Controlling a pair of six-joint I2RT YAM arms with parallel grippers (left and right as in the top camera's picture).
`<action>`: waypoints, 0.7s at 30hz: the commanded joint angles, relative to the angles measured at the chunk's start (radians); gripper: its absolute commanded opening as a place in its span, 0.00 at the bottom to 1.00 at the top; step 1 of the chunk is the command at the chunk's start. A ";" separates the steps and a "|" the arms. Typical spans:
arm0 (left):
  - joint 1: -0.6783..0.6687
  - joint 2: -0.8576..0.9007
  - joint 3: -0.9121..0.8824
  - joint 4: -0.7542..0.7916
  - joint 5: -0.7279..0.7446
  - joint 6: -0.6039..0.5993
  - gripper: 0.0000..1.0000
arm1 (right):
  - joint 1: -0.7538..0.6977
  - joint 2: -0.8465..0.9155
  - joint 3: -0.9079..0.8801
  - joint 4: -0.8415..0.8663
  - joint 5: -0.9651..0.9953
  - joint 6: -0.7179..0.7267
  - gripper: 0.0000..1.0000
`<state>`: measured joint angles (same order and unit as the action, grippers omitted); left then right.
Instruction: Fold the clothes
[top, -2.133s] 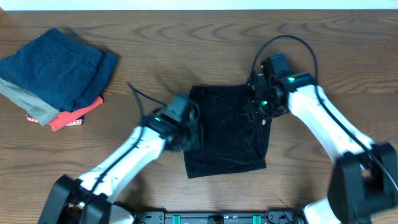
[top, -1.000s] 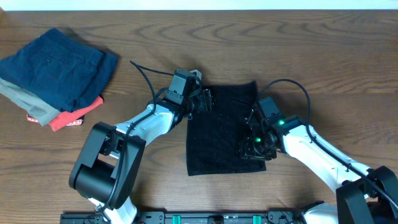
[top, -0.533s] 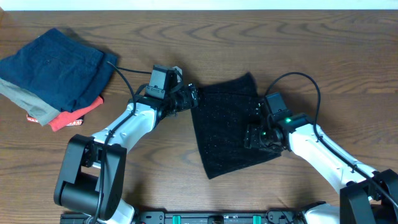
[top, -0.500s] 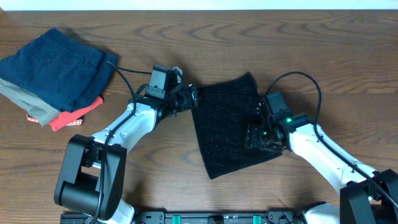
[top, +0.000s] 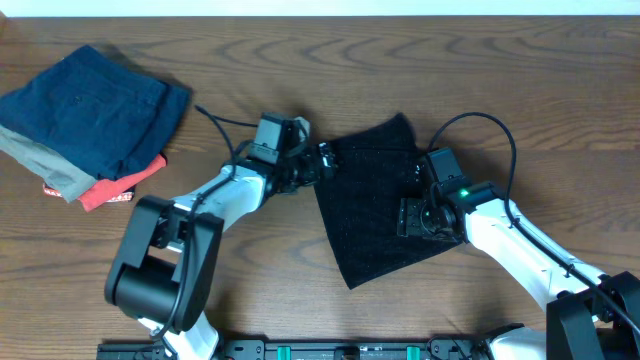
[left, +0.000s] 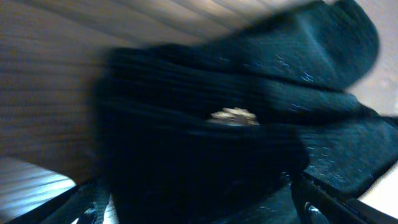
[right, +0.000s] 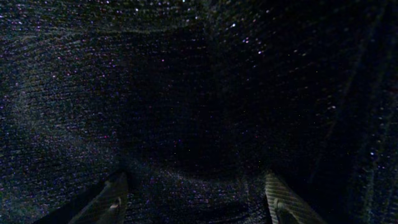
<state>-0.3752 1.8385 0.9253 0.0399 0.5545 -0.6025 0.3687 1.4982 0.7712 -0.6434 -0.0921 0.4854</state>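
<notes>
The black garment (top: 375, 205) lies folded into a tilted oblong on the bench (top: 400, 60), a little right of centre in the overhead view, with its lower corner pointing toward the bottom edge of the frame. The left tool (top: 322, 160) is at the garment's upper left corner. In the left wrist view its fingers (left: 93, 202) stand wide apart at the bottom corners, with dark cloth (left: 249, 162) bunched between them and a small pale spot (left: 233, 116) showing on it. That view is too blurred to tell whether the tool grips the cloth. The right tool (top: 412, 217) sits on the garment's right part, near its right edge. Its wrist view is filled with speckled black fabric (right: 186, 93), and its fingers (right: 113, 198) are spread wide over it, closed on nothing. Well apart from all this, in the upper left of the overhead frame, a folded navy garment (top: 90, 105) lies on top of a grey piece (top: 40, 160) and a red piece (top: 120, 182).
</notes>
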 joint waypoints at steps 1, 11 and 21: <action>-0.043 0.071 -0.014 0.002 0.052 -0.006 0.95 | -0.029 0.054 -0.052 -0.011 0.117 -0.011 0.71; -0.059 0.108 -0.010 0.068 -0.028 0.068 0.15 | -0.029 0.054 -0.051 -0.021 0.117 -0.011 0.73; 0.050 -0.027 0.041 -0.052 -0.163 0.193 0.06 | -0.053 0.001 0.088 -0.145 0.118 -0.077 0.80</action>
<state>-0.3985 1.8801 0.9394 0.0441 0.5629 -0.5026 0.3645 1.4990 0.8249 -0.7425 -0.0422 0.4503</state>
